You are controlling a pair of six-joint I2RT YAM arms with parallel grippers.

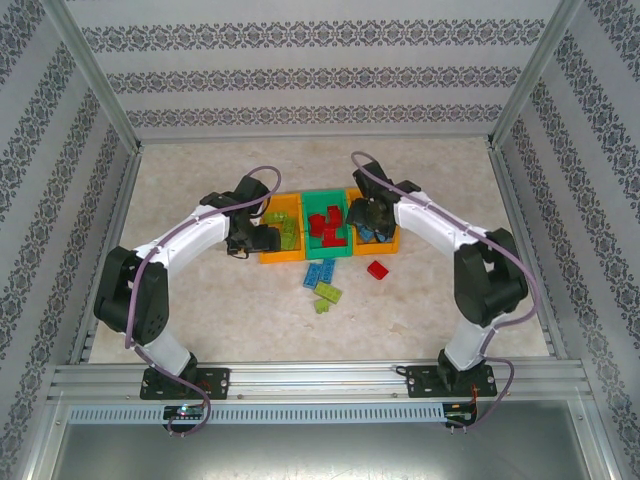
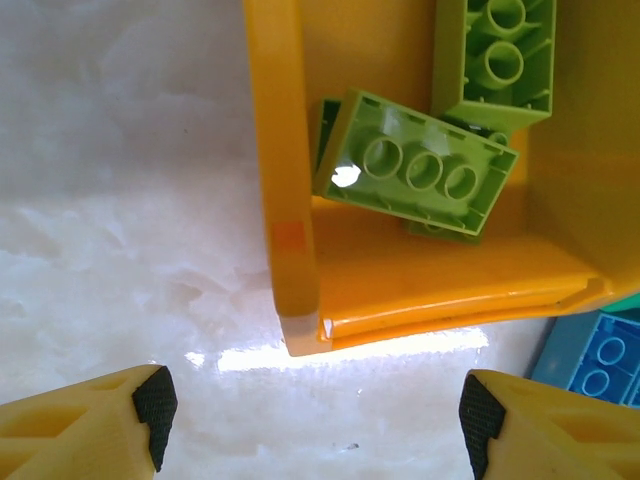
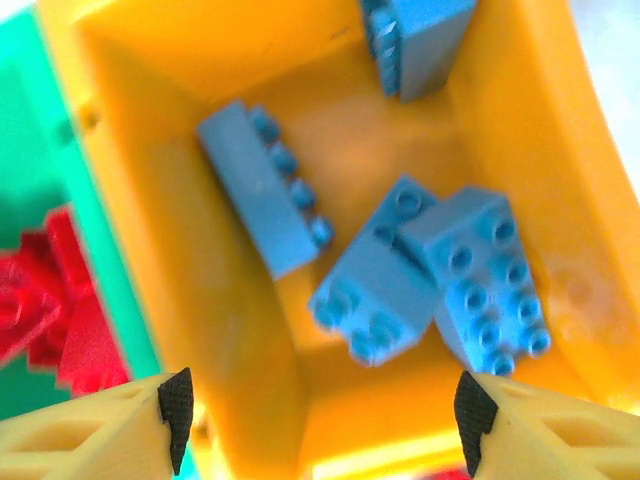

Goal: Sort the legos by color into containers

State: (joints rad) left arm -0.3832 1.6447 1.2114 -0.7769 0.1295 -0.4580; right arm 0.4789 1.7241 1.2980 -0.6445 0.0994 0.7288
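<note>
Three containers stand in a row: a left orange bin (image 1: 281, 254), a green bin (image 1: 322, 196) and a right orange bin (image 1: 392, 243). My left gripper (image 2: 318, 410) is open and empty above the table, by the left bin's near corner (image 2: 285, 150). Lime green legos (image 2: 420, 165) lie inside that bin. My right gripper (image 3: 320, 405) hangs open and empty over the right orange bin (image 3: 560, 150), where several blue legos (image 3: 375, 290) lie. Red legos (image 3: 40, 310) fill the green bin (image 3: 30, 150). In the top view the left gripper (image 1: 262, 240) and right gripper (image 1: 368, 222) flank the row.
Loose legos lie on the table in front of the bins: two blue ones (image 1: 320, 271), two lime green ones (image 1: 328, 294) and a red one (image 1: 377, 269). A blue brick (image 2: 600, 360) lies just right of the left bin. Metal frame rails border the table.
</note>
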